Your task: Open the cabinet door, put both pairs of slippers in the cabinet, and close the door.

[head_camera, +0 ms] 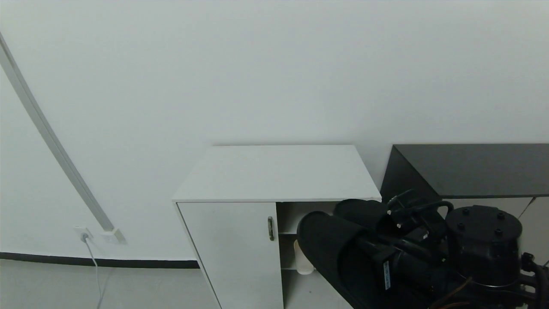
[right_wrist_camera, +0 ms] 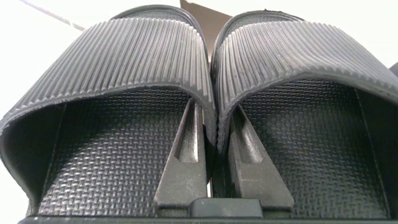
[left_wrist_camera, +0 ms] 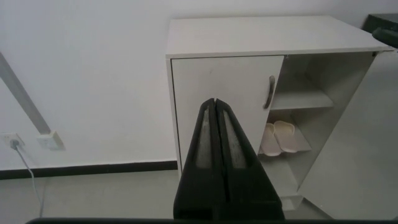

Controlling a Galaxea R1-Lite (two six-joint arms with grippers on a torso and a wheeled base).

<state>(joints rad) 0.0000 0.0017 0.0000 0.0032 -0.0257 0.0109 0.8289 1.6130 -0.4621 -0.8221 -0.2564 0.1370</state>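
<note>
White laminate cabinet (head_camera: 274,174), its right half open. In front of it we see the pair of black ribbed rubber slippers (head_camera: 328,244), pinched by the right gripper (right_wrist_camera: 213,124). A pair of cream slippers (left_wrist_camera: 283,137) rests on an inner shelf. The left gripper (left_wrist_camera: 214,104) is pressed together.

The right pincer (right_wrist_camera: 213,111) clamps two black slippers (right_wrist_camera: 124,62) (ribbed straps touching), one finger inside each.

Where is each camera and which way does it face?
Head view: on the head, facing forward and down at the cabinet; right arm holding black slippers.
Left wrist view: on that wrist, facing the cabinet past the shut left gripper.
Right wrist view: on that wrist, facing the black slippers in the right gripper.
Shared: head and left wrist see the cabinet.
</note>
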